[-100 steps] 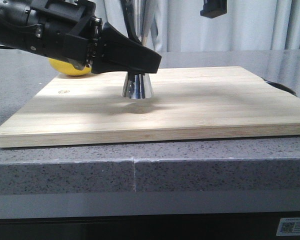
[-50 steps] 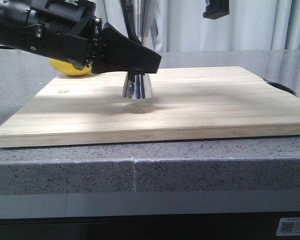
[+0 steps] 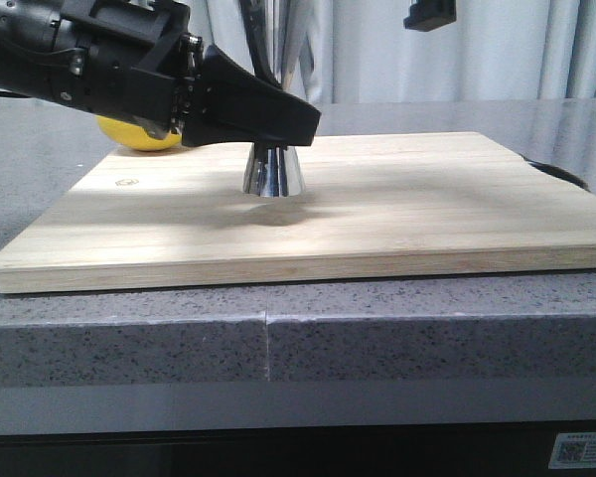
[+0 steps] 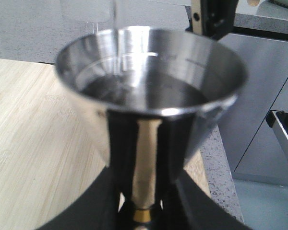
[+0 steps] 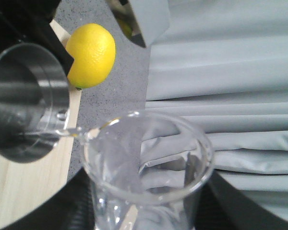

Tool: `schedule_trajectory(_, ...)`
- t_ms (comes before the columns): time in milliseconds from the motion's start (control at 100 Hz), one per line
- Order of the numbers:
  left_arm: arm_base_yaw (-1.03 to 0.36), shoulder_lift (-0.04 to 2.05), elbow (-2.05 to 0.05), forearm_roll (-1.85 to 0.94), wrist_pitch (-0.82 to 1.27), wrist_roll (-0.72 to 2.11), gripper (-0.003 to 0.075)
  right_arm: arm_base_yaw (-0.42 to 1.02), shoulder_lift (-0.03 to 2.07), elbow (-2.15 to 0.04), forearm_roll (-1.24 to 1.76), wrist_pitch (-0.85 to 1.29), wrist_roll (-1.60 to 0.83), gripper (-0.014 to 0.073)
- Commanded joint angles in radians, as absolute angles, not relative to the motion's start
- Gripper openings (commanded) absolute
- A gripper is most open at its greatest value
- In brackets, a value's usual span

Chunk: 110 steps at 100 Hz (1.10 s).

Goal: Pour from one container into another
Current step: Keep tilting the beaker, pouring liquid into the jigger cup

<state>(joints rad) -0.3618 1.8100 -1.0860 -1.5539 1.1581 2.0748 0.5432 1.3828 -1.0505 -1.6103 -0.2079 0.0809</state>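
On the pale wooden cutting board [image 3: 308, 214], near its middle, stands the tall shiny steel hourglass-shaped jigger [image 3: 272, 171], upright on its flared lower cone. The black left gripper [image 3: 278, 117] reaches in from the left and is clamped on the jigger at its narrow waist; in the left wrist view its two dark fingers [image 4: 93, 206] press against the waist on either side, just above the thin gold band [image 4: 143, 214]. That same view looks into the jigger's upper cup [image 4: 149, 72], where a dark pool of liquid lies below the rim and a thin clear stream drops into it near the far wall.

Above the jigger, the small clear glass beaker [image 5: 146, 163] is held tilted by the right gripper [image 5: 144, 211], whose dark fingers [image 5: 72, 201] close on its sides. The beaker's pouring lip points at the jigger's open mouth [image 5: 24, 100] and a thread of clear liquid bridges from the lip to the cup's edge. In the front view only a dark piece of the right arm [image 3: 429, 15] shows, high above the board and to the right of the jigger.

Behind the jigger, off the board's far left corner, a yellow lemon [image 3: 139, 137] rests on the grey speckled stone counter [image 3: 377, 328], partly hidden by the left gripper. Grey pleated curtains [image 3: 497, 50] hang beyond the board.
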Motion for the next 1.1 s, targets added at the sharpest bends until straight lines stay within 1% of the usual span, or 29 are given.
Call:
schedule_trajectory(0, -0.372, 1.755, -1.113, -1.622, 1.269, 2.07, -0.0019, 0.541, 1.341, -1.09, -1.607, -0.203, 0.079, 0.0132)
schedule_trajectory(1090, -0.372, 1.755, -1.113, -1.622, 1.269, 2.07, -0.0019, 0.541, 1.341, -1.09, -1.645, -0.199, 0.079, 0.0132)
